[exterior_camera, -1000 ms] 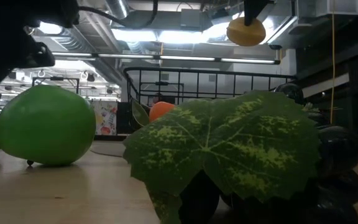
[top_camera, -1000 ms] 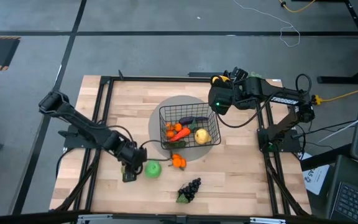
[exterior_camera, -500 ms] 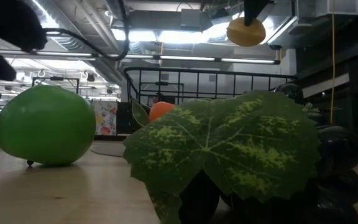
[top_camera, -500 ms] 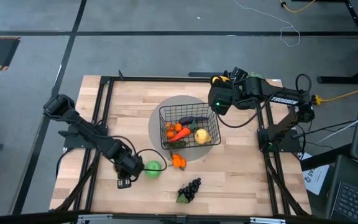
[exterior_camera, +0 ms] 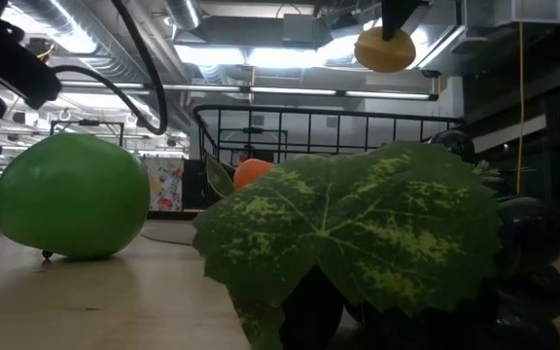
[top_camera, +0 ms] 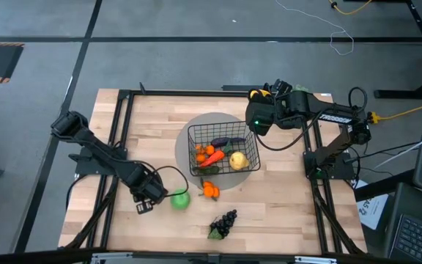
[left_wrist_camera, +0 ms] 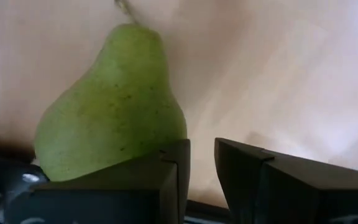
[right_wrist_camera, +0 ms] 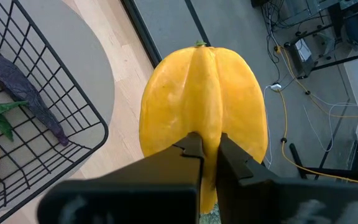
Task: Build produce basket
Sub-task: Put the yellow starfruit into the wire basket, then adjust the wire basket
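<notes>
Basket (top_camera: 222,130) of black wire mesh sits on a flat grey round disc (top_camera: 189,139) mid-table, holding an orange carrot (top_camera: 212,157), a purple eggplant (top_camera: 228,141), small oranges (top_camera: 201,154) and a yellow fruit (top_camera: 238,160). Outside it lie a green apple (top_camera: 179,199), an orange (top_camera: 210,191) and dark grapes (top_camera: 224,222). The right gripper (right_wrist_camera: 205,149), raised beside the basket's far right corner, is clenched on a ribbed yellow fruit (right_wrist_camera: 204,99). The left gripper (left_wrist_camera: 201,165), low just left of the apple, has its fingers nearly together, a pear (left_wrist_camera: 114,106) just beyond them.
</notes>
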Motion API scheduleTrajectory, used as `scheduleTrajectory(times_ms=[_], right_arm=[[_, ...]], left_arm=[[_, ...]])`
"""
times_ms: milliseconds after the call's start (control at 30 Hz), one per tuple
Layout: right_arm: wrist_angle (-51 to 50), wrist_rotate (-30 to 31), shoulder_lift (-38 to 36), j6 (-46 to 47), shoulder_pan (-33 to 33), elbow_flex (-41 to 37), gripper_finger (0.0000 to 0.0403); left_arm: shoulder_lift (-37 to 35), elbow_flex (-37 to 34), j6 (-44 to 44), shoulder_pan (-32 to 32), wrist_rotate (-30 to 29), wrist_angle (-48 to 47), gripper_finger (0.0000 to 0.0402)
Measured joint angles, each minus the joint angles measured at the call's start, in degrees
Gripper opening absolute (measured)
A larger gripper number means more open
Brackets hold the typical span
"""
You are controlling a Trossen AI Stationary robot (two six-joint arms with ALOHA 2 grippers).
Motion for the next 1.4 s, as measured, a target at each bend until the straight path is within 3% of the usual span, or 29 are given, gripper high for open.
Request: scheduleTrajectory(times_ms=[300,467,767,867,1167,1400], right_arm=[[0.01,-1.69,0.0,0.07,-0.01,0.0,0.0006],[2.57,-10.01,0.0,-5.21,-0.01,0.0,0.0006],[18.64,-29.58,0.0,-18.19,0.01,0.0,0.0014],[21.35,-32.41,0.0,-20.77,0.03,0.0,0.0038],[23.77,-32.63,0.0,-21.9,0.03,0.0,0.0148],[19.68,-32.59,-0.02,-14.98,0.03,0.0,0.0173]], left_arm=[[0.0,0.0,0.15,3.26,-2.49,-2.64,0.0069],[0.0,0.0,2.19,3.21,-1.99,-2.65,0.0069],[0.0,0.0,3.09,3.16,-0.9,-2.64,0.0069],[0.0,0.0,3.1,3.17,-0.85,-2.62,0.0069],[0.0,0.0,3.08,3.21,-0.85,-2.16,0.0069],[-0.02,0.0,3.06,3.21,-0.85,-2.17,0.0069]])
